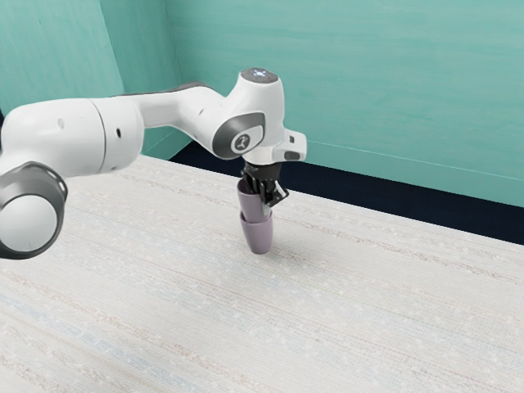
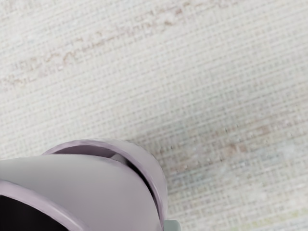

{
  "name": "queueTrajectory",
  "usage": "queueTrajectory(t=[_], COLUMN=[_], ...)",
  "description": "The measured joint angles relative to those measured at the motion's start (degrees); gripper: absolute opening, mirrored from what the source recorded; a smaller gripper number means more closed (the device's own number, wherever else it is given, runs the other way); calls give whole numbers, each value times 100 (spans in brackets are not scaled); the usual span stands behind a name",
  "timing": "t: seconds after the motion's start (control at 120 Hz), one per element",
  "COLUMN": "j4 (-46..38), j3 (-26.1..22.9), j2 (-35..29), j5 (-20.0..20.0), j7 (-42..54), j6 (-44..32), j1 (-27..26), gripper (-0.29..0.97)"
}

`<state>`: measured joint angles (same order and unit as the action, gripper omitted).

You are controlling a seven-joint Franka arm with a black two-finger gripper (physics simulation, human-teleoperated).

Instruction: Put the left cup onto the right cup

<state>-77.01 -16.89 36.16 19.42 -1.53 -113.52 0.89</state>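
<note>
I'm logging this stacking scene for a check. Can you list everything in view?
upper cup: one, pale purple, nested in the lower cup, right under the gripper
lower cup: one, pale purple, on the table, with the upper cup inside it
table: one, whitish woven surface, under the cups
walls: teal, behind the table
arm: one, white and grey, coming in from the exterior view's left
gripper: one, black, at the upper cup's rim

No text, label or number can be read; the white arm's grey round joint cap (image 1: 242, 141) bears a small, illegible white mark.
</note>
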Motion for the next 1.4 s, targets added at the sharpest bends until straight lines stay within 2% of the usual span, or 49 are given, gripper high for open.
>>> queueTrajectory(t=[0.083, 0.3, 0.525, 0.683, 0.95, 1.4], j4=[6, 8, 0, -1, 5, -25], j3=[0, 2, 17, 19, 19, 10], j2=[9, 28, 29, 29, -12, -532], j5=[-8, -48, -68, -79, -86, -88], j7=[4, 33, 60, 73, 81, 71], j6=[1, 4, 6, 6, 8, 71], j1=[0, -1, -8, -9, -9, -9], gripper=[-8, 11, 43, 56, 65, 68])
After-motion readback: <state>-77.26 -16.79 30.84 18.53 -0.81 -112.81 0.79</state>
